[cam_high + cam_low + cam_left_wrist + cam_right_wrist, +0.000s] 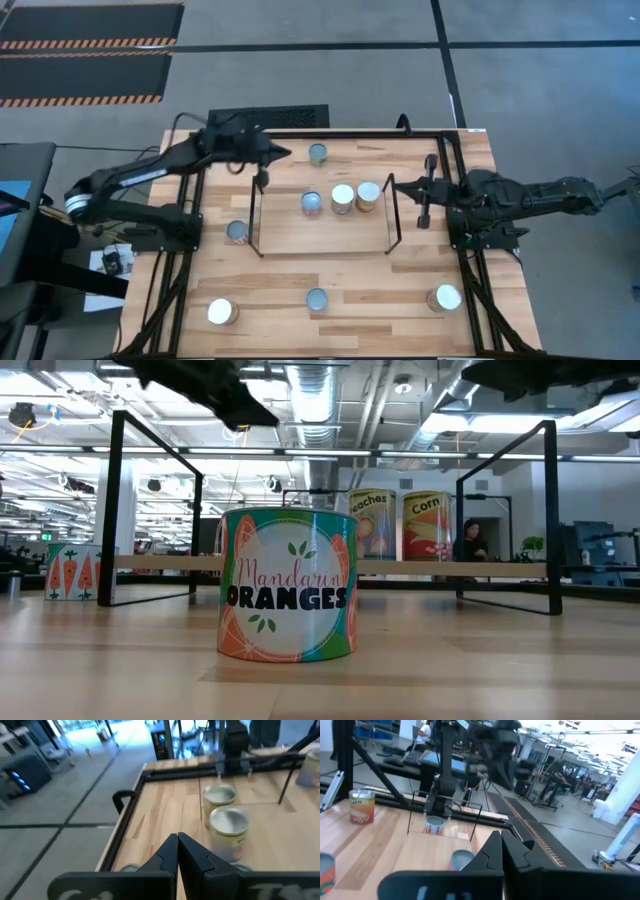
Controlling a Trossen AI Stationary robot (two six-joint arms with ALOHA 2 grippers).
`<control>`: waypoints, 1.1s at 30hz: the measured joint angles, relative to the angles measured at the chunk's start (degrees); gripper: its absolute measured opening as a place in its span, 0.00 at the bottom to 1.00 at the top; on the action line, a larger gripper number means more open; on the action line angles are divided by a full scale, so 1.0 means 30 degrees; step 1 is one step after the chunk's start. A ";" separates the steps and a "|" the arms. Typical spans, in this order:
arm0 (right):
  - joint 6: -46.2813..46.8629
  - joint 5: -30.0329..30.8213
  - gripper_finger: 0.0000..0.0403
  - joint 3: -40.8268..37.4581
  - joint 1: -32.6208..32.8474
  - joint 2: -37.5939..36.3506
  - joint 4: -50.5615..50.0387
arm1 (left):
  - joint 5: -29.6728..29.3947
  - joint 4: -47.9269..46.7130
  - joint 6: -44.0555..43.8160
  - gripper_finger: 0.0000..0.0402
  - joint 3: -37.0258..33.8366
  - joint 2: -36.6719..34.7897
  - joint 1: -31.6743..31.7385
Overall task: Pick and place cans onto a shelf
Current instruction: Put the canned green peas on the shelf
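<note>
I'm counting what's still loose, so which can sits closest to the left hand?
The blue-topped can outside the shelf's far edge, just beside the left hand. The other cans are farther away.

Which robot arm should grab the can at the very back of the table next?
Probably the left. The left gripper, fingers shut and empty, hovers just beside the far can, behind the shelf. The right gripper sits at the shelf's other end, farther away.

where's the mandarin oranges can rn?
The Mandarin Oranges can stands upright on the table nearest the low camera, in front of the shelf, not on it. Behind it on the shelf stand the Peaches can and Corn can.
</note>
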 joint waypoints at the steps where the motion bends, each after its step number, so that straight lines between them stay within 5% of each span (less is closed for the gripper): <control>1: -0.0009 0.0000 0.01 0.0003 0.0000 -0.0024 0.0022 | 0.0199 -0.0138 0.0245 0.00 0.0458 0.0750 0.0221; 15: 0.0592 -0.0343 0.01 -0.0125 -0.1503 0.0269 -0.0875 | -0.0388 -0.3196 0.4275 0.00 0.4670 0.9144 0.1097; 21: 0.1598 -0.2905 0.01 -0.2060 -0.3174 -0.0664 0.1390 | -0.0450 -0.3130 0.4825 0.06 0.5639 1.0891 0.1202; 33: 0.2164 -0.3905 0.01 -0.3973 -0.4167 -0.3776 0.3564 | -0.0933 -0.3102 0.7384 0.30 0.5940 1.1963 0.1605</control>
